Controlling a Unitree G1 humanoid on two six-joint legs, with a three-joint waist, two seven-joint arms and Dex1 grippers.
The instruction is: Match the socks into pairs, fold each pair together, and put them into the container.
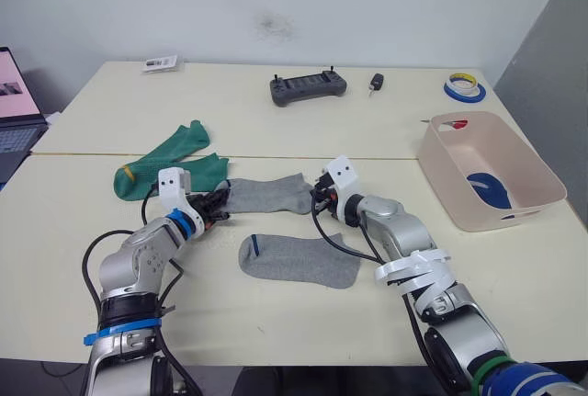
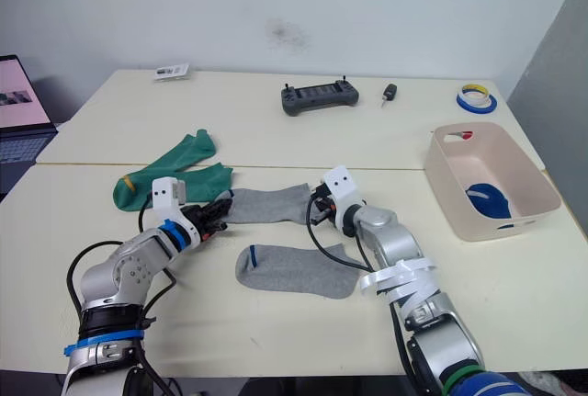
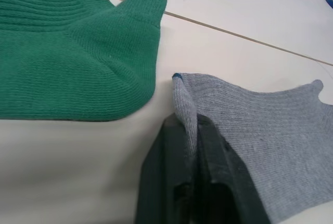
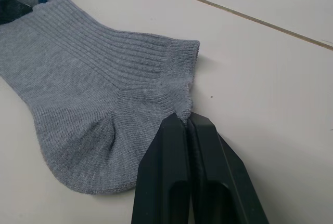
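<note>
The left gripper (image 3: 195, 130) pinches one end of a grey sock (image 1: 268, 195), and the right gripper (image 4: 186, 122) pinches the other end, so the sock lies stretched between them on the table (image 1: 276, 134). A second grey sock (image 1: 299, 259) lies just in front of both grippers. Two green socks (image 1: 170, 159) lie just beyond the left gripper. The tub (image 1: 531, 168), well to the right of the right gripper, holds dark blue socks (image 1: 487, 187).
</note>
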